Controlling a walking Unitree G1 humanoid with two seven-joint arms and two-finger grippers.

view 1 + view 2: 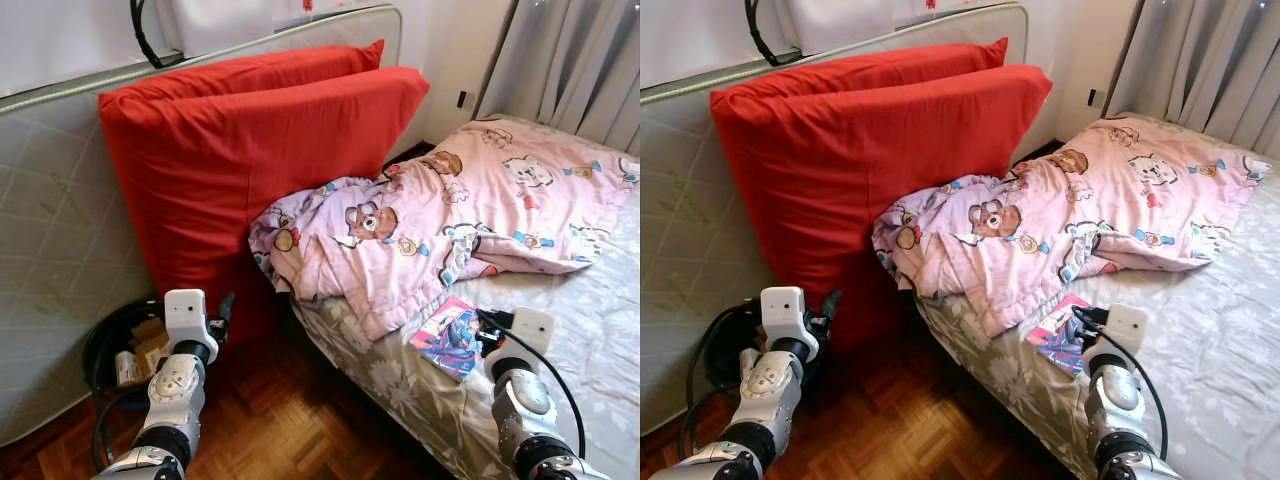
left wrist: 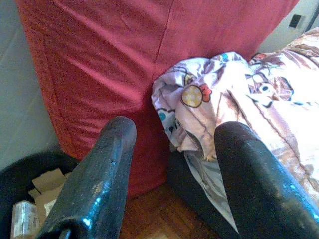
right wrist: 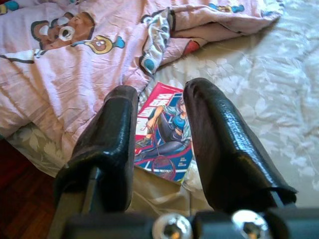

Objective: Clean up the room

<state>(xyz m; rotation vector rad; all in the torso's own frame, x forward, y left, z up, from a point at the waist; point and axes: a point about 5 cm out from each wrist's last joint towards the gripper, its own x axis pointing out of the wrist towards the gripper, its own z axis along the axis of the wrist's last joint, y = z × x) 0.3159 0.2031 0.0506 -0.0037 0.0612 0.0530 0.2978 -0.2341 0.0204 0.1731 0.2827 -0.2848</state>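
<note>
A colourful magazine [image 1: 447,337] lies on the grey floral bed sheet [image 1: 590,320] near the bed's edge, just below a crumpled pink cartoon blanket [image 1: 450,215]. My right gripper [image 3: 159,97] hovers open over the magazine [image 3: 164,144], nothing between its fingers. Lower left, my left gripper [image 2: 174,134] is open and empty, held in front of the big red cushions [image 1: 250,160]. It is just right of a black bin [image 1: 105,345] holding cardboard scraps [image 2: 42,186].
A grey mattress [image 1: 50,220] leans on the wall behind the red cushions. Parquet floor [image 1: 280,420] runs between the bin and the bed. Curtains [image 1: 570,60] hang at the far right, and a black cable [image 1: 100,425] trails by the bin.
</note>
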